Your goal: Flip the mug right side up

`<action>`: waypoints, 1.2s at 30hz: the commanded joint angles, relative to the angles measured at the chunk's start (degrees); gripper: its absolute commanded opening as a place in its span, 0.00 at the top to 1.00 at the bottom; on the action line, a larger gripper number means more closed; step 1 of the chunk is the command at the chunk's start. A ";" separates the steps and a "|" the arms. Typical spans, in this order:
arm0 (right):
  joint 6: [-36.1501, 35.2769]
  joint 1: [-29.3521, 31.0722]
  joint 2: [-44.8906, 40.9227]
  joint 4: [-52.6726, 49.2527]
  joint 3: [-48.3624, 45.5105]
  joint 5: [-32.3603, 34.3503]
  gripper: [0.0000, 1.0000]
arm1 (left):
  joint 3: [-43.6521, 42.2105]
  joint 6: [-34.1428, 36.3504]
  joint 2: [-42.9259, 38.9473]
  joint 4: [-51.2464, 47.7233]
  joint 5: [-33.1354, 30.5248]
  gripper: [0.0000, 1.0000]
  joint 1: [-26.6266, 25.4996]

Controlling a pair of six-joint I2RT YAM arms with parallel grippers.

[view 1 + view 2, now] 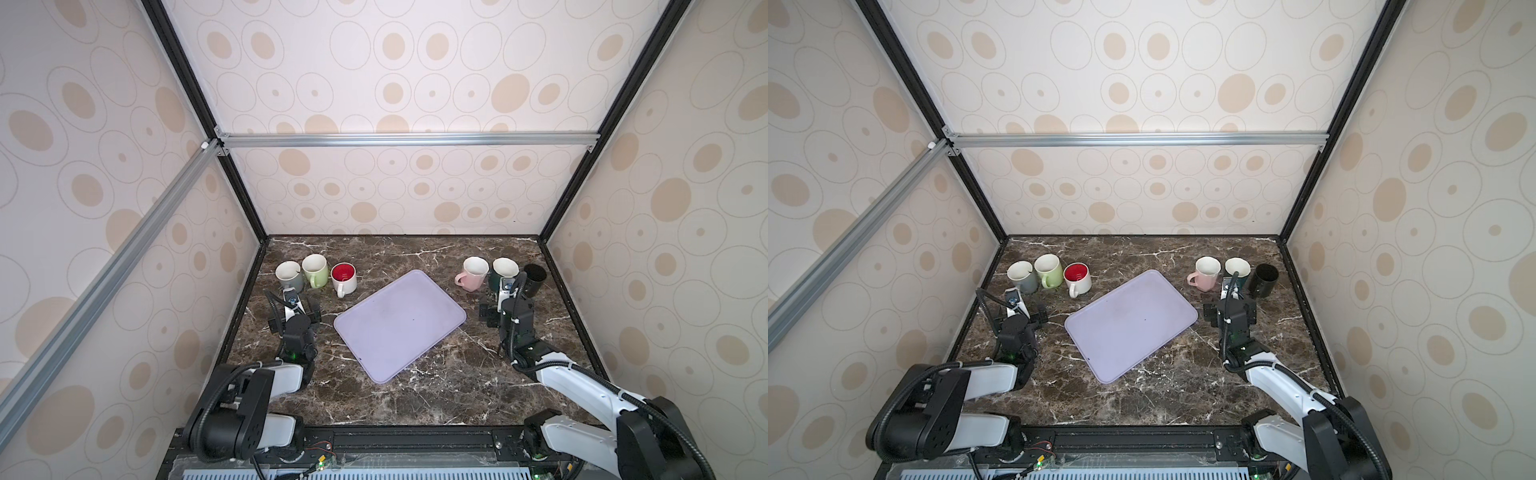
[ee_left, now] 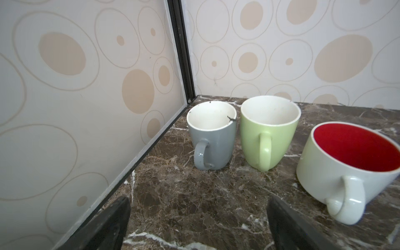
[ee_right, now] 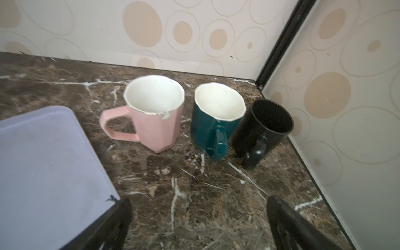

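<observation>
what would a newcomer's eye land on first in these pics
The lilac tray lies askew in the middle of the dark marble table. Behind it stand two rows of mouth-up mugs: grey mug, green mug and red-lined mug at back left, and pink mug, teal mug and black mug at back right. The left gripper and right gripper are open just short of each row, holding nothing.
</observation>
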 commanded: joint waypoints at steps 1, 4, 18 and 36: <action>-0.16 -1.68 5.76 9.22 -0.98 6.67 0.00 | 1.17 -0.61 4.63 9.25 2.41 0.02 1.82; -0.62 -2.39 10.64 10.34 1.55 8.47 0.00 | 2.10 -1.50 5.27 7.81 5.07 0.02 3.06; -1.77 -7.78 22.39 15.23 5.90 1.93 0.00 | -0.60 1.37 8.87 15.75 15.51 0.02 3.93; -0.51 -13.85 22.90 26.89 -1.23 -16.00 0.00 | -0.88 1.61 9.13 16.86 15.40 0.02 3.84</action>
